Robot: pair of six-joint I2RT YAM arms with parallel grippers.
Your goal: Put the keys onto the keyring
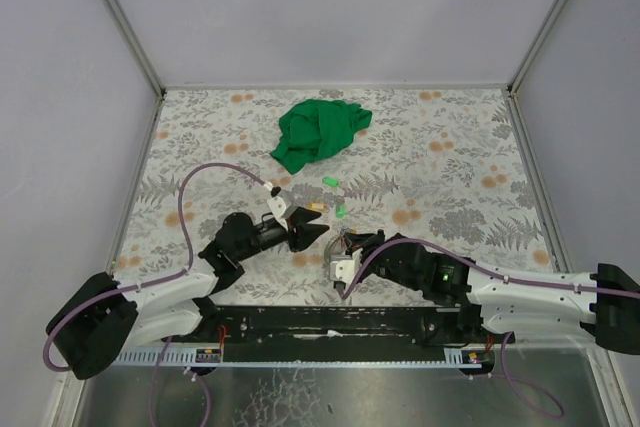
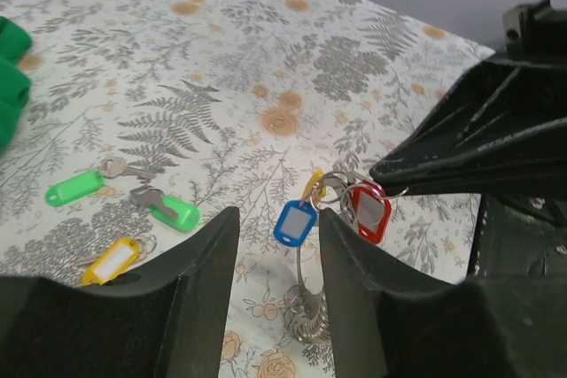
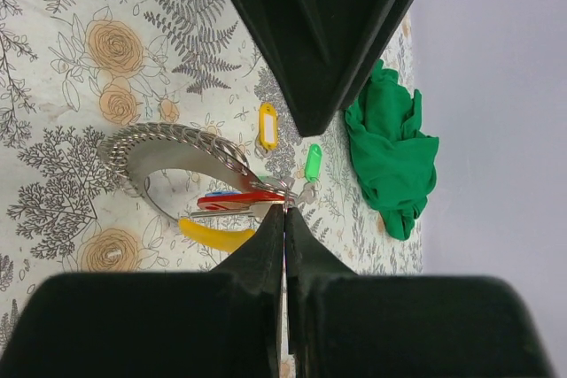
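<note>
Right tool (image 3: 284, 212) pinches the thin silvery wire keyring (image 2: 335, 181); left tool (image 2: 276, 236) — half-spread, empty — sits nearer the keyring than the green-tagged metal key (image 2: 168, 208), lying off its left.

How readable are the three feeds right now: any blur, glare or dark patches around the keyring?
Top external: even soft light, no glare, but the keys are too small to resolve. Left wrist: blue tag, red tag and keyring sharp; its own fingers a dark, soft mass along the bottom. Right wrist: right fingers near-black, detail lost; green cloth clear.
</note>
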